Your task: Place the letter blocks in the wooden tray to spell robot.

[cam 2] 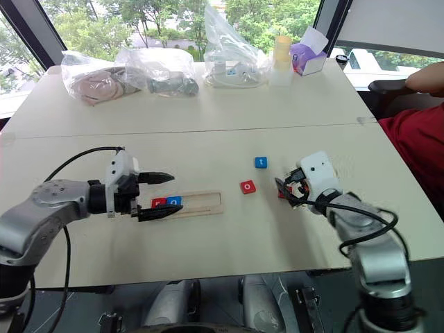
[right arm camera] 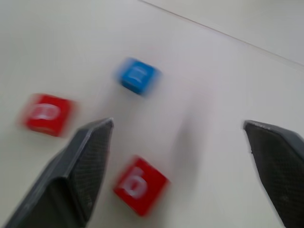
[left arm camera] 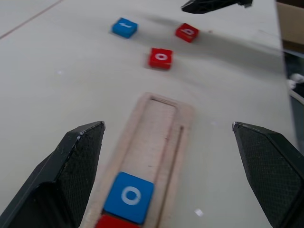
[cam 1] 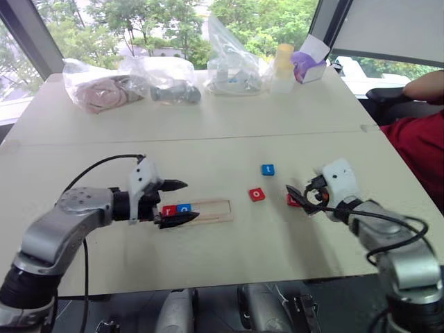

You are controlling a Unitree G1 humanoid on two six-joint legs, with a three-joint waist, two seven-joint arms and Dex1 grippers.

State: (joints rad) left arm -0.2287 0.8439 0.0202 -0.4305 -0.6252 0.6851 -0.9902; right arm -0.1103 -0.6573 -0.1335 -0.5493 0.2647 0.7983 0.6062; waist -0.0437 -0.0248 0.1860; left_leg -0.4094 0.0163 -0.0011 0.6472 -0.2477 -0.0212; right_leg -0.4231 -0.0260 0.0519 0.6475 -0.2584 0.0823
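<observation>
**Both grippers empty; two blocks in tray**

Left gripper [cam 1: 173, 202]: jaws wide, empty, straddling the wooden tray [cam 1: 215, 210], partly hiding red r [cam 1: 168, 209] beside blue o [cam 1: 184, 207].
Right gripper [cam 2: 286, 191]: spread, empty, over a half-hidden red block [right arm camera: 139, 185], letter blurred.
Loose: red o [cam 1: 257, 194], blue t [cam 1: 268, 169].

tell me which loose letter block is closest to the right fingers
The small red square letter block beside the right gripper; the red o block and blue t block lie farther left.

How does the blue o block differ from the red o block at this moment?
The blue o block lies inside the wooden tray, beside a red block; the red o block lies loose on the table, outside the tray. Both are square tiles showing a white o.
</observation>
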